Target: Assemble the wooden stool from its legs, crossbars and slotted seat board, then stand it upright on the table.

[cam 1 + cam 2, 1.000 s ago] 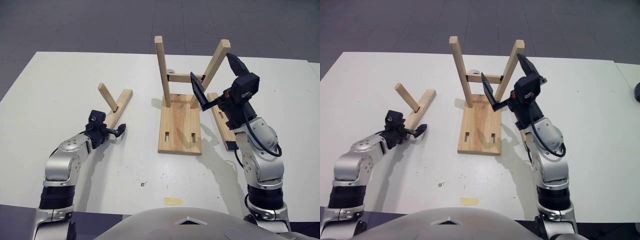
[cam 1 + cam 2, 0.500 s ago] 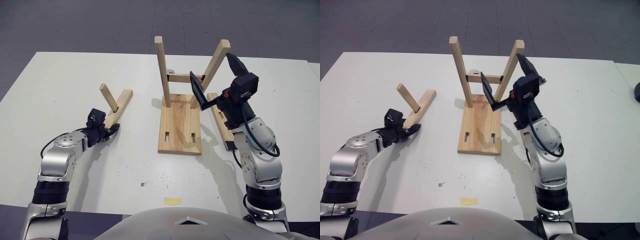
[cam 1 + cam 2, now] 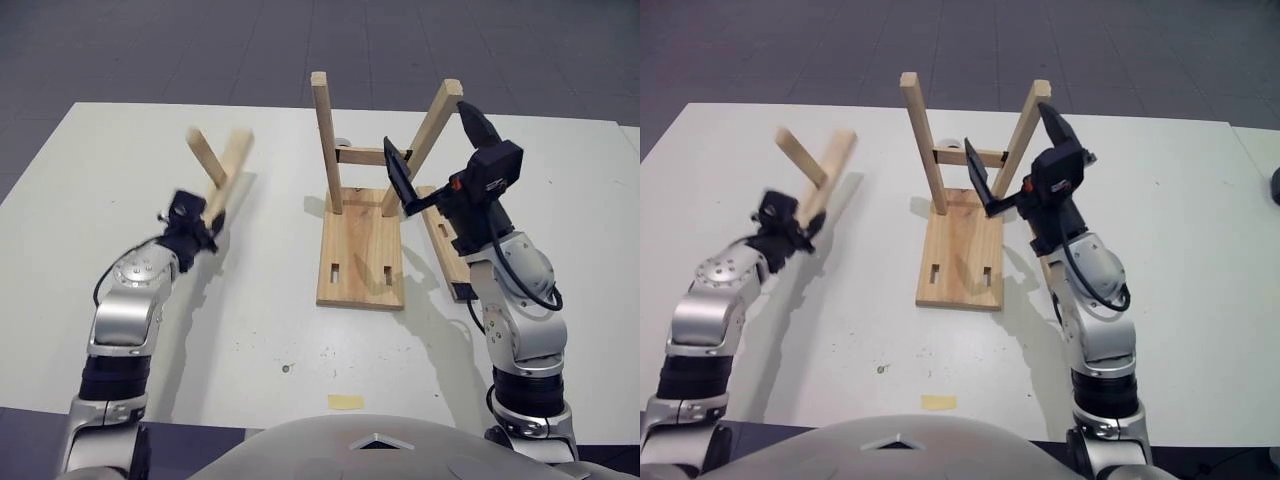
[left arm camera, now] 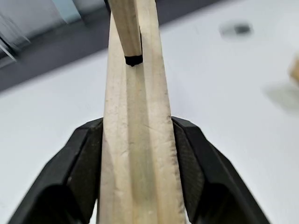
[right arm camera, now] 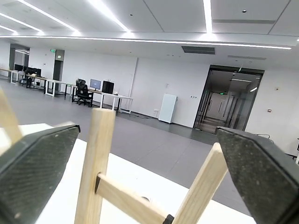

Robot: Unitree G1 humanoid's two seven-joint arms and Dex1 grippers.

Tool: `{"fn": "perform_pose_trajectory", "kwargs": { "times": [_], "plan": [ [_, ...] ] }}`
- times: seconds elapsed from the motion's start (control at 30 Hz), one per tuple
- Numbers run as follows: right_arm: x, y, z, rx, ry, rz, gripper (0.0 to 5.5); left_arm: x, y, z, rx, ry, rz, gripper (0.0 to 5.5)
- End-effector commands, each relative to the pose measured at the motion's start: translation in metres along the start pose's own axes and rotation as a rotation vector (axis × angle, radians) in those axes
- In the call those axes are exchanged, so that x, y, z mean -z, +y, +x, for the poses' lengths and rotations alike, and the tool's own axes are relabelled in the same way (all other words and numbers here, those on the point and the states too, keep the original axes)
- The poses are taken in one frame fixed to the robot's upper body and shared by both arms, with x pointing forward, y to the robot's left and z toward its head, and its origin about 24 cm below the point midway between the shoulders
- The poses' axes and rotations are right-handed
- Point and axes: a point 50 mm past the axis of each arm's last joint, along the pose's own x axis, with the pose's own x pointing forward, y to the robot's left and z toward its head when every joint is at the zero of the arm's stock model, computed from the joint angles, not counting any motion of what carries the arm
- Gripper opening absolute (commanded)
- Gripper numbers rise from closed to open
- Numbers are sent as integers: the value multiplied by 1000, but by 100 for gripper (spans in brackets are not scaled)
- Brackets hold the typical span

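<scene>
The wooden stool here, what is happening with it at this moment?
It is half built. Two legs joined by a crossbar stand in the slotted seat board on the table. The left claw is shut on another leg-and-crossbar piece, held up off the table. The right claw is open, up beside the standing right leg.

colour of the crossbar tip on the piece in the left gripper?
Black, on pale bare wood. The crossbar tip shows best in the left wrist view.
</scene>
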Motion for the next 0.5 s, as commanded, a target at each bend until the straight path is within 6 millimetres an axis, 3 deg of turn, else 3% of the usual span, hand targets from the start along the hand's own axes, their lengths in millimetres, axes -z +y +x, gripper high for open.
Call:
{"fn": "perform_pose_trajectory", "kwargs": {
  "times": [0.03,0.13,0.23,0.33,0.5],
  "plan": [
    [-23,-16,22,7,-56,215,540,-79,-1,5,-71,-387,97,206],
    [-42,-13,34,-150,-87,523,540,-113,-16,0,34,-556,163,206],
    [-51,-5,39,-281,-85,682,540,-129,-41,-6,226,-642,222,206],
    [-60,1,41,-354,-108,837,540,-121,-67,-8,465,-604,163,206],
    [-57,0,45,-334,-67,858,540,-98,-89,-15,658,-508,97,206]
  ]
}}
